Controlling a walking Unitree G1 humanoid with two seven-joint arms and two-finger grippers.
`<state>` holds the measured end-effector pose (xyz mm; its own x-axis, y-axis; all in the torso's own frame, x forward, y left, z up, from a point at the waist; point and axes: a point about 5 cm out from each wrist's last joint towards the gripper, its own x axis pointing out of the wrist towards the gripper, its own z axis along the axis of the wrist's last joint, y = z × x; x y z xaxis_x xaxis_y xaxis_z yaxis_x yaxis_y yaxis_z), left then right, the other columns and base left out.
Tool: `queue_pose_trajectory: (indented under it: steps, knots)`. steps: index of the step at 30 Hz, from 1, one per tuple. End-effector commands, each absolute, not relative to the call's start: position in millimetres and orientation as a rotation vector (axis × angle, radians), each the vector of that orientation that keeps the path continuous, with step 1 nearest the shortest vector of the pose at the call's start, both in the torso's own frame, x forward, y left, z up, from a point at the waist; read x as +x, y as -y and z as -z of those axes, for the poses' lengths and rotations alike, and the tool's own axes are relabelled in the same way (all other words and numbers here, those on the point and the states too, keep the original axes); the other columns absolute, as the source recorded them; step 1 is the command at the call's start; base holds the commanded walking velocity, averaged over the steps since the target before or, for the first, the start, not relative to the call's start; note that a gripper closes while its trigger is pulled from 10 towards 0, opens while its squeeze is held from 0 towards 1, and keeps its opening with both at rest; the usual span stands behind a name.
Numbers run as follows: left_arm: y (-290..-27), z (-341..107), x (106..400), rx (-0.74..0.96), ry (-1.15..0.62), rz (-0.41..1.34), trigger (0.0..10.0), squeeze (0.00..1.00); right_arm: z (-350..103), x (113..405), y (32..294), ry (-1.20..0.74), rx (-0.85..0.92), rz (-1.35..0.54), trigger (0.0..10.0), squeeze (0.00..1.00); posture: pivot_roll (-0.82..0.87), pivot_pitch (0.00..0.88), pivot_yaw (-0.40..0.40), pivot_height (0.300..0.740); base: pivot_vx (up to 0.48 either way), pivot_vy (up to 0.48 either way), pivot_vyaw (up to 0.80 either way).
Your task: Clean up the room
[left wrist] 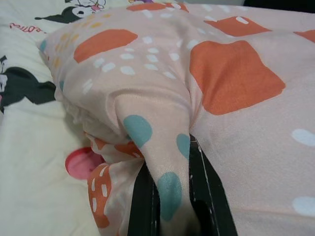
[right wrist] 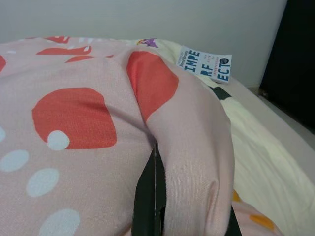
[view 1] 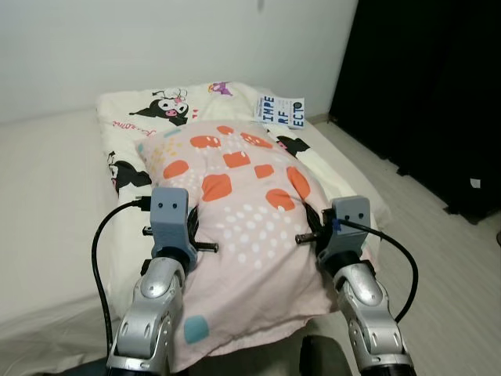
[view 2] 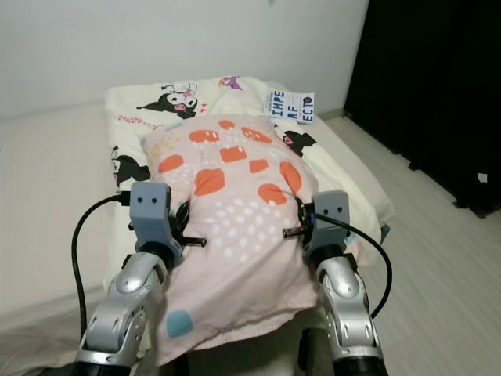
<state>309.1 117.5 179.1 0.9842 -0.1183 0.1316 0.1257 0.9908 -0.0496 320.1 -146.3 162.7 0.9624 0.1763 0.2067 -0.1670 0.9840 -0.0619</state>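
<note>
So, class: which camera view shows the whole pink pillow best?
The left eye view: the pink pillow shows almost whole, lying on the cartoon-print bedding. The right eye view shows much the same. Each wrist view shows a close fold of it, pinched by the left gripper or the right gripper.

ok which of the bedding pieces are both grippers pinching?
The pink pillow with orange patches, pinched by the left gripper and right gripper. The cream cartoon-print duvet lies underneath, ungripped.
</note>
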Motion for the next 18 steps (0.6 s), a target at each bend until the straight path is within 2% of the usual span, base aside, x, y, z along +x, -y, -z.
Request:
queue_pose_trajectory:
  steps: [1, 18]
  knots:
    - [-116.3, -187.7, 305.2, -0.045, 0.182, 0.143, 10.0, 0.0, -169.6, 318.6, 141.4, 0.239, -0.05, -0.189, 10.0, 0.0, 0.0, 0.164, 0.011, 0.623, 0.0, 0.0, 0.0]
    - [-118.6, -186.5, 303.8, -0.049, 0.186, 0.142, 10.0, 0.0, -165.8, 318.2, 142.1, 0.211, -0.047, -0.205, 10.0, 0.0, 0.0, 0.162, 0.007, 0.623, 0.0, 0.0, 0.0]
